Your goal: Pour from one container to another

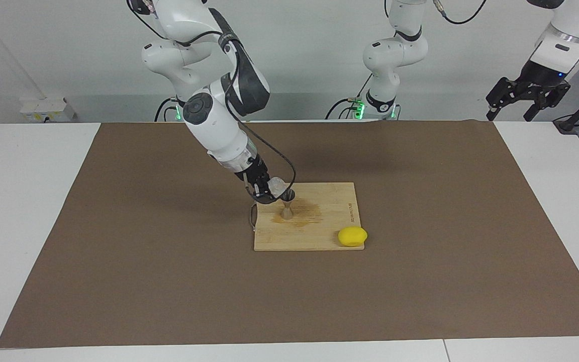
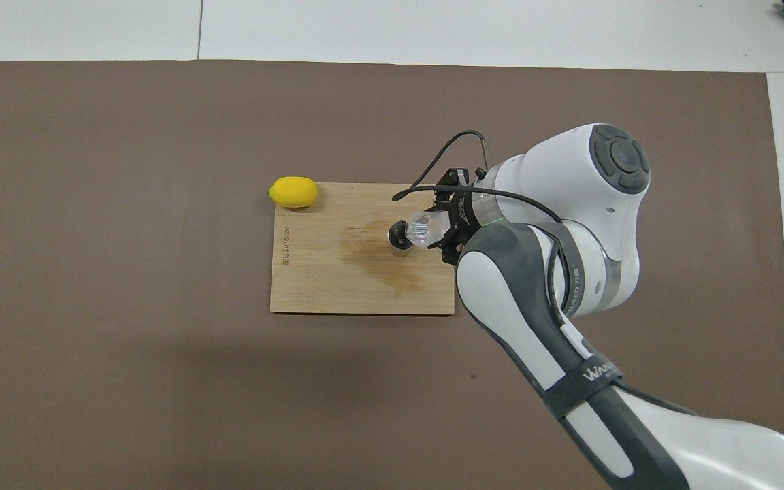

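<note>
My right gripper (image 1: 271,190) (image 2: 435,230) is shut on the small clear glass cup (image 1: 276,186) (image 2: 423,228). It holds the cup steeply tipped, with the mouth at the rim of the steel jigger (image 1: 287,205) (image 2: 399,239). The hourglass-shaped jigger stands upright on the wooden cutting board (image 1: 319,239) (image 2: 324,289), beside a dark wet stain (image 1: 307,213). My left gripper (image 1: 511,109) hangs open and empty, high in the air over the table's corner by the left arm's base. It does not show in the overhead view.
A yellow lemon (image 1: 352,236) (image 2: 293,192) lies at the board's corner, farther from the robots and toward the left arm's end. A brown mat (image 1: 420,281) covers the white table. A black cable loops from the right wrist over the board's edge.
</note>
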Robot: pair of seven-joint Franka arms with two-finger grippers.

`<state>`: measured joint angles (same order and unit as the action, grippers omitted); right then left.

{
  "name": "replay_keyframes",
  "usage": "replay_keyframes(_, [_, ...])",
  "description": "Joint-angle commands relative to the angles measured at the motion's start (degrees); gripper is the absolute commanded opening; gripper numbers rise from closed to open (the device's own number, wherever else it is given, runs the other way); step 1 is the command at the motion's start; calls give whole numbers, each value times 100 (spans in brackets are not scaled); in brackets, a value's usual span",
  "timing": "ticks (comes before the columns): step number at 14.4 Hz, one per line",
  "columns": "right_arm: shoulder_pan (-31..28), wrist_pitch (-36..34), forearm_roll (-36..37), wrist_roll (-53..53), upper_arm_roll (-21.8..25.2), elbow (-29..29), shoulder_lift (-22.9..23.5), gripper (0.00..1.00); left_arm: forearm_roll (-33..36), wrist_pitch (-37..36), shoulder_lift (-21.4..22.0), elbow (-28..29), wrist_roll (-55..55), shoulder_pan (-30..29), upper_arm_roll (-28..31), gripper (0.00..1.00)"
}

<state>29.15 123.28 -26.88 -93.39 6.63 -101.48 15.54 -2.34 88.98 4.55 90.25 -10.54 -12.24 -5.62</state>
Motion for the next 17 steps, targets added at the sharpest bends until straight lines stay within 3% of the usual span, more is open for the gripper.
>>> replay_keyframes(1, [55, 204, 306, -320, 14, 67, 28, 0, 102, 250, 186, 273, 349, 73, -53, 100])
replay_keyframes(4, [56, 214, 385, -329, 14, 67, 28, 0, 102, 724, 222, 590, 729, 152, -45, 100])
replay_keyframes(7, [56, 222, 455, -329, 5, 67, 28, 0, 110, 910, -111, 407, 720, 108, -45, 100])
replay_keyframes(10, [64, 214, 517, -329, -4, 67, 28, 0, 225, 762, -489, -15, 720, 170, -45, 100])
replay_keyframes(12, [125, 231, 569, -311, -4, 67, 28, 0, 173, 262, -648, -349, 755, 204, -36, 100])
replay_keyframes(17, [135, 231, 657, -311, -12, 67, 28, 0, 216, 435, -596, -228, 1185, 714, 175, 100])
